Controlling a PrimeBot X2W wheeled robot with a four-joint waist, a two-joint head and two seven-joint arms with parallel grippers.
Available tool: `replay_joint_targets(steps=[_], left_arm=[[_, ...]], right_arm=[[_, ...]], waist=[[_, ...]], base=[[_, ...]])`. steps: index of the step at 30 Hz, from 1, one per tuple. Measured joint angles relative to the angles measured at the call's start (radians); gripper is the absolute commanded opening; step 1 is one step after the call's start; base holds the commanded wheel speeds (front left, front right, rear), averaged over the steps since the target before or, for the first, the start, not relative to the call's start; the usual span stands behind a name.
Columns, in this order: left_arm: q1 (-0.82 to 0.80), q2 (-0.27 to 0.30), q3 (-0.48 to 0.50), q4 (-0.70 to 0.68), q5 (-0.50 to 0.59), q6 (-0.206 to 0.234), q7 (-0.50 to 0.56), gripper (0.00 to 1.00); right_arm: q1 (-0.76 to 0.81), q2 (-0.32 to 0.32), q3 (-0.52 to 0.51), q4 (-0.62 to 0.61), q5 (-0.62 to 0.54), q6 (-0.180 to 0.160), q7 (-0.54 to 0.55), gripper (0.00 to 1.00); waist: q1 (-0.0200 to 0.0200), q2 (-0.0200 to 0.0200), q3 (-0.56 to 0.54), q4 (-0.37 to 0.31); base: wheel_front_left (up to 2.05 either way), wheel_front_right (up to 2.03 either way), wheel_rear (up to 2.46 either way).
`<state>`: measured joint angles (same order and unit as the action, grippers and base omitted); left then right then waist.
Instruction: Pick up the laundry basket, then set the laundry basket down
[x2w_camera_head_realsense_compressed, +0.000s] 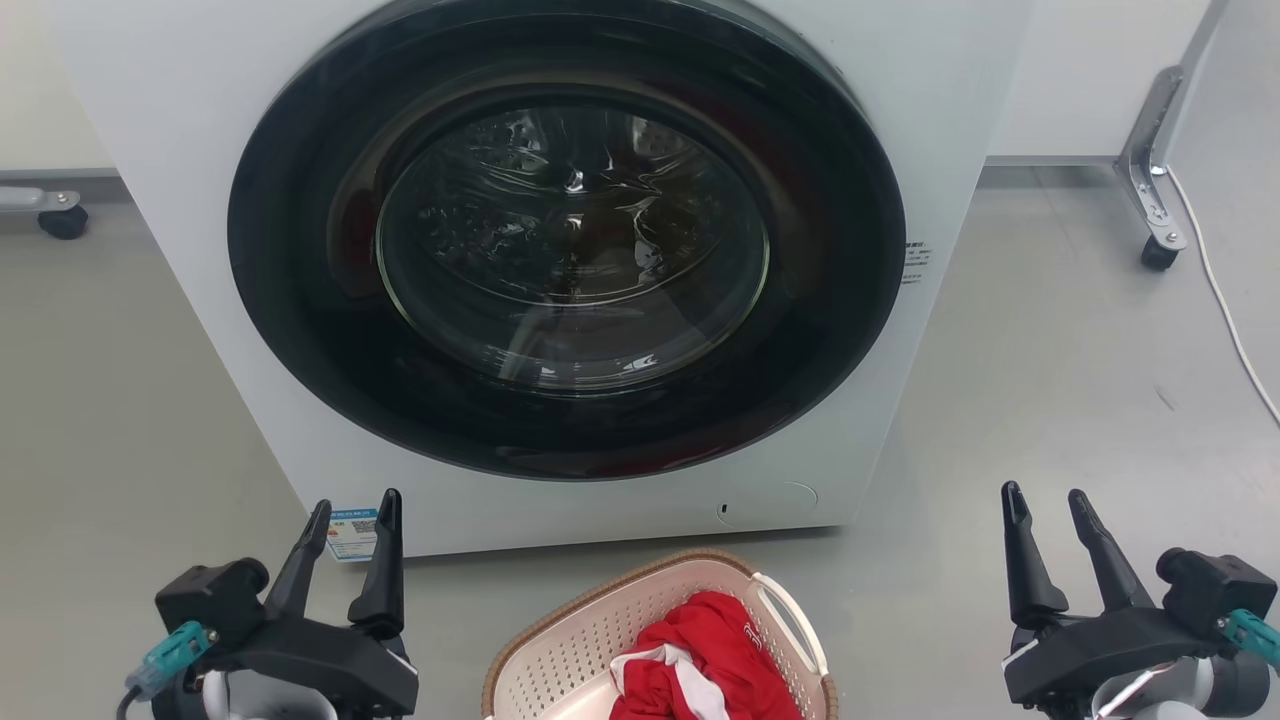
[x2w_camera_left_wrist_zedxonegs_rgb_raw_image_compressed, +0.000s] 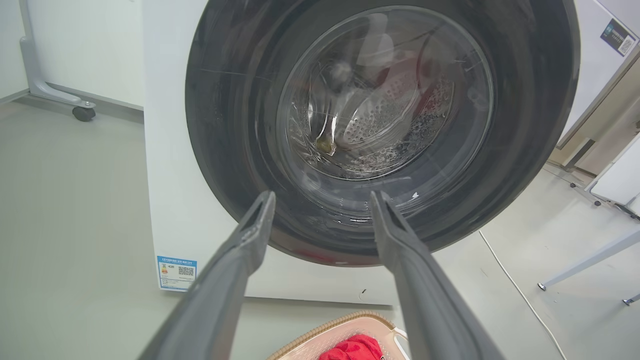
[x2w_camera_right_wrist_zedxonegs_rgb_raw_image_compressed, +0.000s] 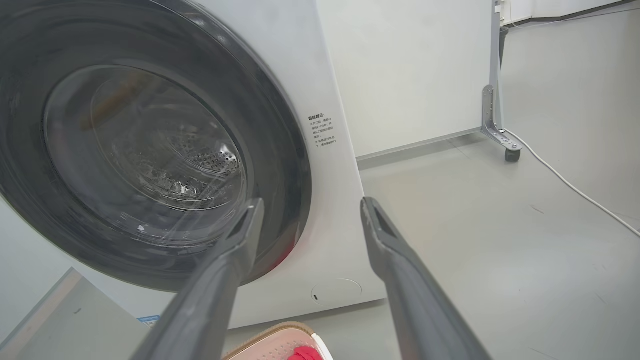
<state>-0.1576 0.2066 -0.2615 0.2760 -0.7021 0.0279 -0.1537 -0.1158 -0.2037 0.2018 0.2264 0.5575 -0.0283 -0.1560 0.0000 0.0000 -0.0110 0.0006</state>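
Basket (x2w_camera_head_realsense_compressed: 575, 640) on the floor (x2w_camera_head_realsense_compressed: 1050, 350), bottom centre of head view, just in front of the washer (x2w_camera_head_realsense_compressed: 150, 100), part cut off by the frame edge. Red cloth (x2w_camera_head_realsense_compressed: 700, 640) inside. One white handle (x2w_camera_head_realsense_compressed: 795, 620) shows on its right side; the other is out of frame. Left gripper (x2w_camera_head_realsense_compressed: 357, 502) and right gripper (x2w_camera_head_realsense_compressed: 1045, 492) both spread open, holding nothing, either side of the basket and apart from it. Pick-up not started.

Left wrist view: open fingers aim at the washer door (x2w_camera_left_wrist_zedxonegs_rgb_raw_image_compressed: 385, 115), not the basket; basket rim (x2w_camera_left_wrist_zedxonegs_rgb_raw_image_compressed: 320, 332) low between them.

Right wrist view: same, fingers apart and empty, pointed at the washer's lower corner; rim (x2w_camera_right_wrist_zedxonegs_rgb_raw_image_compressed: 270, 332) barely in at the bottom.

Risks, as I judge them:
- Grabbing one handle only would tilt the basket and spill the cloth.
- Thin handle could slip from the long fingers.
- Washer is close, so a forward swing on the lift could knock the rim into it.
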Motion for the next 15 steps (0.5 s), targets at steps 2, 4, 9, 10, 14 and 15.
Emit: replay_joint_targets(steps=[2, 4, 9, 10, 14, 15], left_arm=[[0.000, 0.000, -0.004, 0.000, 0.029, 0.008, -0.008, 1.00], [0.000, 0.005, -0.009, 0.001, 0.044, 0.012, -0.017, 1.00], [0.000, 0.013, -0.023, 0.003, 0.101, 0.026, -0.035, 1.00], [0.000, 0.014, -0.026, 0.003, 0.109, 0.027, -0.040, 1.00], [0.000, 0.015, -0.033, 0.004, 0.153, 0.044, -0.052, 1.00], [0.000, 0.016, -0.033, 0.005, 0.160, 0.045, -0.059, 1.00]], right_arm=[[-0.002, -0.001, 0.009, -0.002, -0.020, -0.008, -0.006, 1.00], [-0.002, -0.003, 0.016, -0.003, -0.051, -0.012, -0.014, 1.00], [-0.003, -0.011, 0.036, -0.007, -0.123, -0.026, -0.032, 1.00], [-0.003, -0.013, 0.040, -0.009, -0.134, -0.026, -0.038, 1.00], [-0.003, -0.021, 0.048, -0.010, -0.185, -0.036, -0.050, 1.00], [-0.003, -0.021, 0.050, -0.009, -0.194, -0.040, -0.057, 1.00]], waist=[[0.0000, 0.0000, -0.001, -0.001], [0.0000, 0.0000, -0.002, -0.001], [0.0000, 0.0000, -0.005, 0.000], [0.0000, 0.0000, -0.005, 0.000], [0.0000, 0.0000, -0.007, 0.000], [0.0000, 0.0000, -0.008, 0.000]], base=[[0.00, 0.00, 0.00], [0.00, 0.00, 0.00], [0.00, 0.00, 0.00], [0.00, 0.00, 0.00], [0.00, 0.00, 0.00], [0.00, 0.00, 0.00]])
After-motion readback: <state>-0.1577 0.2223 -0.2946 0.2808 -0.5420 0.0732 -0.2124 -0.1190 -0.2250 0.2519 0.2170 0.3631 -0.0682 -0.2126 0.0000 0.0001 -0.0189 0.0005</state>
